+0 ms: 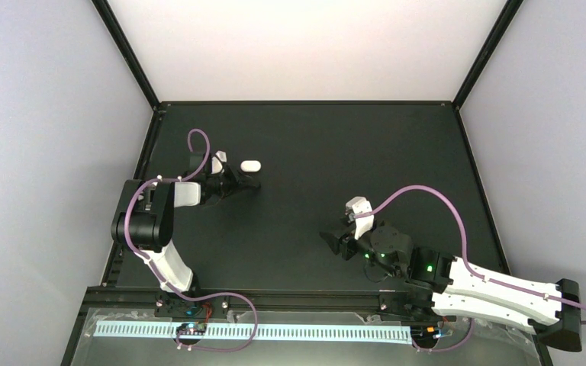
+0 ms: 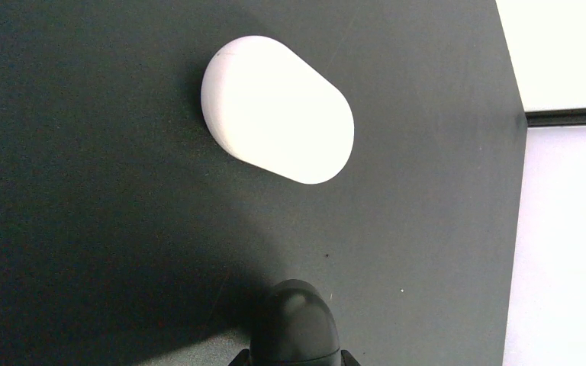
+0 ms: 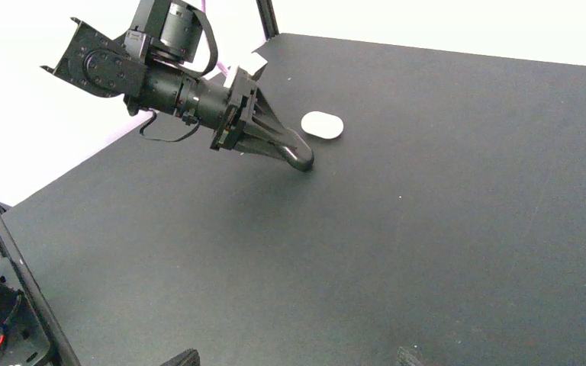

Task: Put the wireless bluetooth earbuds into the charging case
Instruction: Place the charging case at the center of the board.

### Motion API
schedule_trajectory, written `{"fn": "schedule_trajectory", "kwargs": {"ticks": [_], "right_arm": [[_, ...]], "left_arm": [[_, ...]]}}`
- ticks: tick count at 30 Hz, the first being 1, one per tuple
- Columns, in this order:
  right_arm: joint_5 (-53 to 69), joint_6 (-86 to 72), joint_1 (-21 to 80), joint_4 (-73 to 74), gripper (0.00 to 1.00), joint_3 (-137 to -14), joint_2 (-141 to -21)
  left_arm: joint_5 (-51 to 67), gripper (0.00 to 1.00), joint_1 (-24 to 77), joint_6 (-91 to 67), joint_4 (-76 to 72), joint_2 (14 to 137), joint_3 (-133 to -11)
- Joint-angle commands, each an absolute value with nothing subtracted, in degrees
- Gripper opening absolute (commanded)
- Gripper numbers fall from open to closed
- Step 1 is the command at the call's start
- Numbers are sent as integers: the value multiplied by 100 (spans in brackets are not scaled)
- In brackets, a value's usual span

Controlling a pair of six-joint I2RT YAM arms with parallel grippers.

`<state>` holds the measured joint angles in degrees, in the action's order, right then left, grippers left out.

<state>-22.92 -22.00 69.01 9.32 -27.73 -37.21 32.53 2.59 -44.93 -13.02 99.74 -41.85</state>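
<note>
A white pill-shaped charging case [image 1: 251,165] lies closed on the black table, far left of centre; the left wrist view shows it [image 2: 277,109] from straight above, and the right wrist view shows it [image 3: 323,125] too. My left gripper [image 1: 252,184] hangs just in front of it, shut on nothing. The right gripper [image 3: 297,357] stands open with nothing in it, low over bare table at the right [image 1: 334,238]. The earbuds are out of view.
The table's black mat [image 1: 313,152] ends at a raised black frame rail along the left edge [image 1: 141,175] and the back [image 1: 305,102]. White enclosure walls stand beyond. The left arm [image 3: 160,76] shows in the right wrist view.
</note>
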Motion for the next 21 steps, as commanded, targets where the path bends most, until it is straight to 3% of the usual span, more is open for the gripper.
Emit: {"fn": "schedule_trajectory", "kwargs": {"ticks": [1, 21], "right_arm": [[-2502, -2207, 6891, 914, 67, -2857, -3534], [-2534, -2241, 6886, 1004, 67, -2848, -3463]], "left_arm": [[3145, 2, 220, -4387, -1175, 10063, -4230], [3013, 10, 220, -4300, -1003, 10079, -4228]]}}
